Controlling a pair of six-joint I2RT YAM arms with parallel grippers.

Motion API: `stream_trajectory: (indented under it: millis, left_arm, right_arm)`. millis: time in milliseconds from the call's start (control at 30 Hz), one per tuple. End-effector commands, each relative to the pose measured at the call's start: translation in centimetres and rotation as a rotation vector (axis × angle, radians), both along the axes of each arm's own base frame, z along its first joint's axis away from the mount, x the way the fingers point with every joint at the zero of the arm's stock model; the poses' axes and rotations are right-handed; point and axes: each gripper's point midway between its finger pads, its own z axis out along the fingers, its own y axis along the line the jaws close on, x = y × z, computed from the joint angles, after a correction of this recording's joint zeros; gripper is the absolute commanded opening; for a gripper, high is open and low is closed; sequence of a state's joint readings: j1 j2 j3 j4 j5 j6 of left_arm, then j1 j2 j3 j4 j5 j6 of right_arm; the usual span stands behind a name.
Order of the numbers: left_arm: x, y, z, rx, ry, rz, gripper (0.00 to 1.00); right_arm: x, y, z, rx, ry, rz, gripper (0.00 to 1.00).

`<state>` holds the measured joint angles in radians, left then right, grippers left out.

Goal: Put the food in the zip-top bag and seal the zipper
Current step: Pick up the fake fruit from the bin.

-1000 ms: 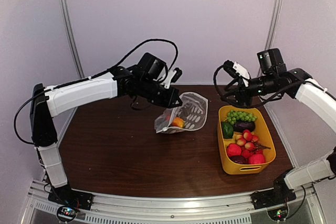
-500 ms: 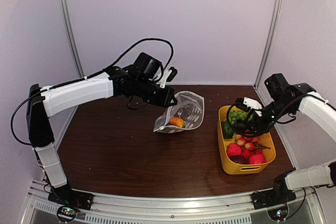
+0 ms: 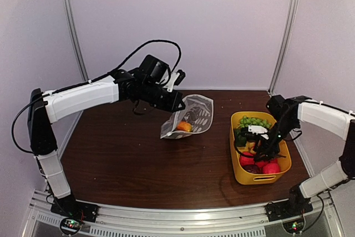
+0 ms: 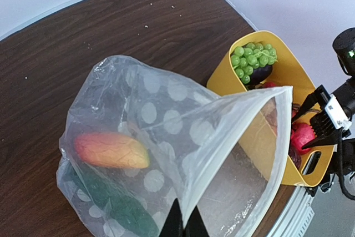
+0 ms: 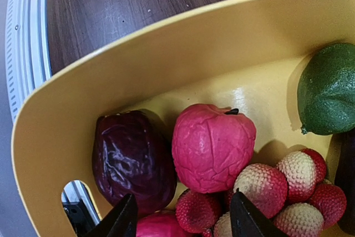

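Zip-top bag point(image 4: 138, 115), clear dotted plastic: limp, slippery, mouth gaping over brown desk point(image 3: 122, 159) | left end effector point(image 4: 183, 223) pinching its rim | right end effector point(image 5: 183, 217) spread above wrinkled pink toy apple point(image 5: 213, 145) in yellow plastic tub point(image 5: 138, 65) | apple likely light, rigid; grip across its middle

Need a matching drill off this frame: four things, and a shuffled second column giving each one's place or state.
1 green grapes
2 orange piece
3 left gripper
4 right gripper

a open, over the yellow tub
b inside the zip-top bag
c shut on the bag's mouth edge
d far end of the tub

Pairs: 1-d, 2-b, 3-c, 4-a
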<state>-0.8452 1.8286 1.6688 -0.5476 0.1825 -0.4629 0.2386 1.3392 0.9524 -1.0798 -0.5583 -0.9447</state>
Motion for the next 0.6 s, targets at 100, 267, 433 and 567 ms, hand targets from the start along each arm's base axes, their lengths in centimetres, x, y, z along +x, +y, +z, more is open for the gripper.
stream_trajectory:
  millis: [100, 267, 433, 567]
  left_arm:
    - [0.3, 0.6, 1.1, -0.019, -0.025, -0.003, 0.0]
    - [0.5, 0.5, 1.2, -0.021, -0.022, -0.001, 0.0]
    - [0.7, 0.6, 1.1, -0.021, -0.021, 0.004, 0.0]
    - [0.7, 0.6, 1.1, -0.023, -0.017, 0.004, 0.0]
  right_arm:
    - [0.8, 0.1, -1.9, -0.017, -0.003, 0.043, 0.59]
    - [0.3, 0.6, -2.7, -0.045, 0.017, 0.101, 0.6]
    - [1.3, 1.2, -3.5, -0.077, -0.024, 0.105, 0.61]
    - [2.2, 1.7, -4.0, -0.088, -0.04, 0.088, 0.58]
